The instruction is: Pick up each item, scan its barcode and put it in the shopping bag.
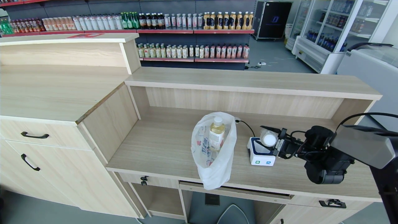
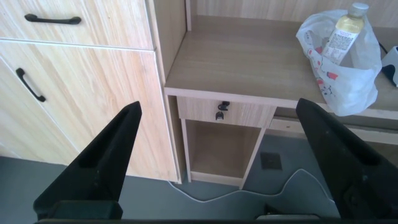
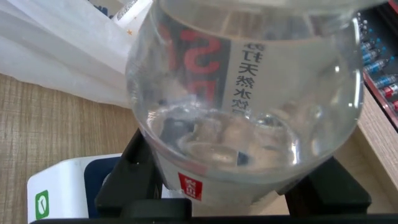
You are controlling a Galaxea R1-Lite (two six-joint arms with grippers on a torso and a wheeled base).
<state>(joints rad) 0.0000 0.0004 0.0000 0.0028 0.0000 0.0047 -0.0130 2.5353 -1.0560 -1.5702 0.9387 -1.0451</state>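
Head view, right gripper (image 1: 271, 140): closed on a clear water bottle (image 1: 268, 138).
Head view, scanner (image 1: 260, 155): directly below the held bottle; I cannot tell whether the two touch.
Head view, shopping bag (image 1: 214, 161): stands open on the counter (image 1: 161, 146) beyond the fingertips, near the scanner but apart from it. A yellow drink bottle (image 1: 216, 132) stands upright inside.
Left wrist view, left gripper (image 2: 219, 106): fingers spread wide with nothing between them. It hangs low in front of the counter, well apart from the bag (image 2: 342, 74).
Right wrist view, held bottle (image 3: 242, 106): its body sits between the two black fingers. The scanner (image 3: 62, 190) is just beneath and the bag's plastic (image 3: 56, 50) just beyond.
Progress, judged: one item is bagged and a second is at the scanning step.
Remaining, judged: present the barcode, carry the bottle to the bag and release it. Whether further items wait cannot be told.
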